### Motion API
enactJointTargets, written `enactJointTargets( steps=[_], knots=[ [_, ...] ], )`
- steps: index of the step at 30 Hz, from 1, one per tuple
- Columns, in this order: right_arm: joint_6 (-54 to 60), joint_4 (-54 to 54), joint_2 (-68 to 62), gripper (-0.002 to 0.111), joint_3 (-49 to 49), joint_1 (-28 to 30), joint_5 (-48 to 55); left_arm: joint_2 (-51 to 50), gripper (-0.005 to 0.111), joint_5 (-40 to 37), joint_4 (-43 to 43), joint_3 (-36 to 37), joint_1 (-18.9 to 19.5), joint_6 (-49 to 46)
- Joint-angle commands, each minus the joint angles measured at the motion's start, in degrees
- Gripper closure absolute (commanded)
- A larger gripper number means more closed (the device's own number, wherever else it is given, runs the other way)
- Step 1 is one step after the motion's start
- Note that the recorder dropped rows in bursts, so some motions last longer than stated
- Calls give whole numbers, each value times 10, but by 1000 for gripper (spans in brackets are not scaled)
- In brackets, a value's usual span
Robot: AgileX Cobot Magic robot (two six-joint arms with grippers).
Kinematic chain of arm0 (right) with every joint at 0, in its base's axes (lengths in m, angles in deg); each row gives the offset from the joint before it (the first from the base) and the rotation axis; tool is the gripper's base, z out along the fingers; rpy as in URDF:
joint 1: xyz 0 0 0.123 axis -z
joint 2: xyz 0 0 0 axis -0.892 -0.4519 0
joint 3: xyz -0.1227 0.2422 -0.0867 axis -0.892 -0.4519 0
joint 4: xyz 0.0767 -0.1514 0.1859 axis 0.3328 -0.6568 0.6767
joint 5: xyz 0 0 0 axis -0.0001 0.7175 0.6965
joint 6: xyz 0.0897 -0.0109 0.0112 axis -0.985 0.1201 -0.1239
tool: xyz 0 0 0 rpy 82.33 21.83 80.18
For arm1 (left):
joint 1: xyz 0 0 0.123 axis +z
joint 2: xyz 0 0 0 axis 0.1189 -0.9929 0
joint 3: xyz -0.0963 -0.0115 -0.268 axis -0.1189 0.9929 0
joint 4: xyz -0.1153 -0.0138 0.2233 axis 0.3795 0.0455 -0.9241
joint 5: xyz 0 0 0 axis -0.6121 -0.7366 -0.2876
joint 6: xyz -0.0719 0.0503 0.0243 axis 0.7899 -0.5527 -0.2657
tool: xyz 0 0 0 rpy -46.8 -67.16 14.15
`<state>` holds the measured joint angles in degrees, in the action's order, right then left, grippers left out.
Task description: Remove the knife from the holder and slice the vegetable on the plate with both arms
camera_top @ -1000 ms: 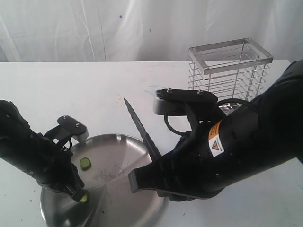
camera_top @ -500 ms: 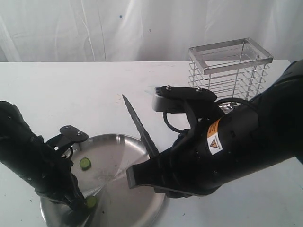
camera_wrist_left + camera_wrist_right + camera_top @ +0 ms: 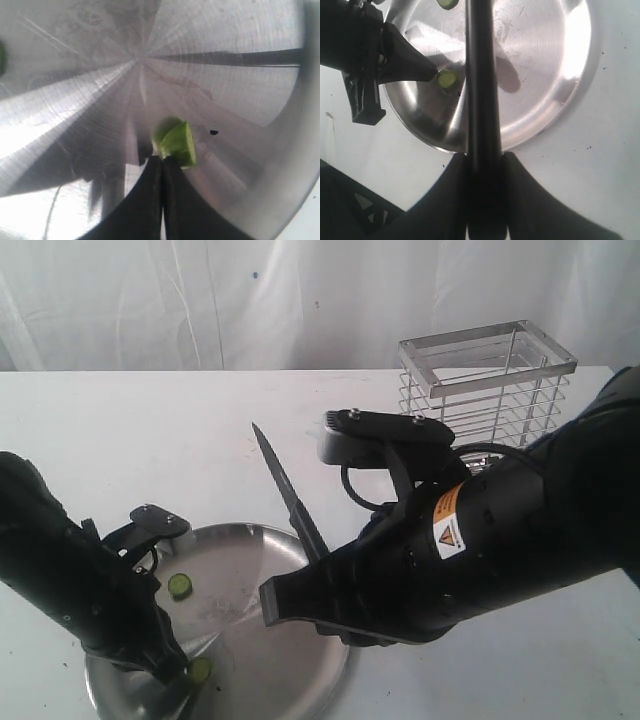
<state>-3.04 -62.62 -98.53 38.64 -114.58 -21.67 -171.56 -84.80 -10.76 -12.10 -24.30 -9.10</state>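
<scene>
My right pincer (image 3: 485, 165) grips the knife (image 3: 288, 495). My left pincer (image 3: 161, 165) touches the vegetable (image 3: 179, 144). One slice (image 3: 180, 586) is cut; more remain.

Knife (image 3: 288, 502) handle hidden inside right gripper (image 3: 300, 605); plate's (image 3: 262, 680) near rim cut off; holder's (image 3: 487, 390) base hidden behind right arm.
</scene>
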Motion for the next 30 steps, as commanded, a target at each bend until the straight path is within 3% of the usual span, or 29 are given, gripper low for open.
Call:
enactJointTargets(
  steps=[1, 7, 13, 21, 30],
  knots=[
    [8, -5, 2, 108, -2, 3, -7, 26, 107, -7, -19, 3, 1, 5],
    [8, -5, 2, 108, -2, 3, -9, 57, 107, -64, -106, 3, 1, 74],
    [8, -5, 2, 108, -2, 3, -17, 55, 107, -68, -114, 3, 1, 72],
    [8, -5, 2, 108, -2, 3, -18, 27, 107, -94, 0, 3, 1, -35],
    [8, -5, 2, 108, -2, 3, -23, -26, 107, -71, 45, 3, 1, -80]
  ],
)
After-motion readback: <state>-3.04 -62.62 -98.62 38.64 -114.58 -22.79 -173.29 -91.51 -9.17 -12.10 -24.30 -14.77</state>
